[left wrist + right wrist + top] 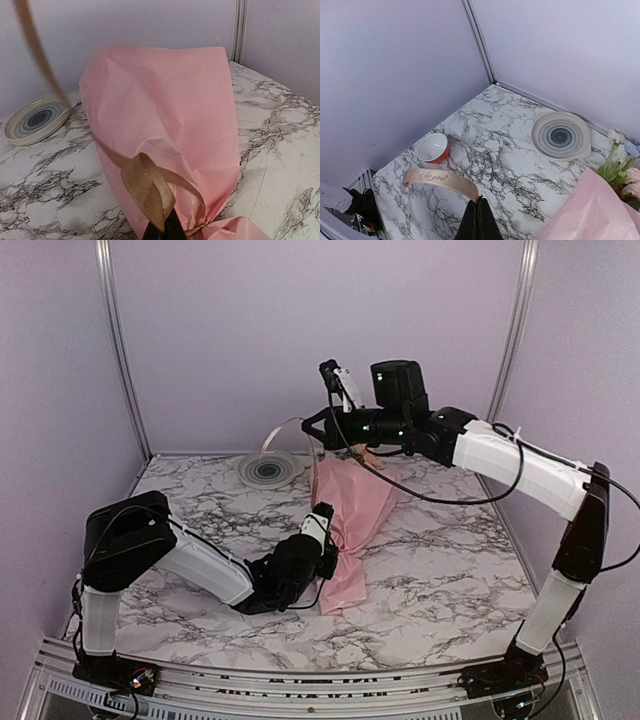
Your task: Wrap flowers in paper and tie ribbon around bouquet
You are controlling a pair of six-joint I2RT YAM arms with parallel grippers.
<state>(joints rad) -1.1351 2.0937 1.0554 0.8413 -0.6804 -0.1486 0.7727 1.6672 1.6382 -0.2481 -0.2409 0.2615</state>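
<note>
A pink paper bouquet (350, 505) lies on a marble table (450, 570). In the overhead view its long axis runs roughly from 12 o'clock to 6 o'clock. The wide end points away from the robot, where the flowers (620, 167) peek out. The left claw (160, 232) sits low at the bouquet's 9 o'clock side, right against its narrow near neck. It is clenched on a loop of tan ribbon (147, 185) that crosses the paper there. From this loop the strand climbs toward 11 o'clock, above a round plate (268, 470). The right claw (479, 207) hangs raised beyond the bouquet's far end, also clamped tight, pinching a curled length of ribbon. Any tightening likely depends on the two claws pulling apart along this 5-to-11 o'clock line, with the left arm nearer the neck.
</note>
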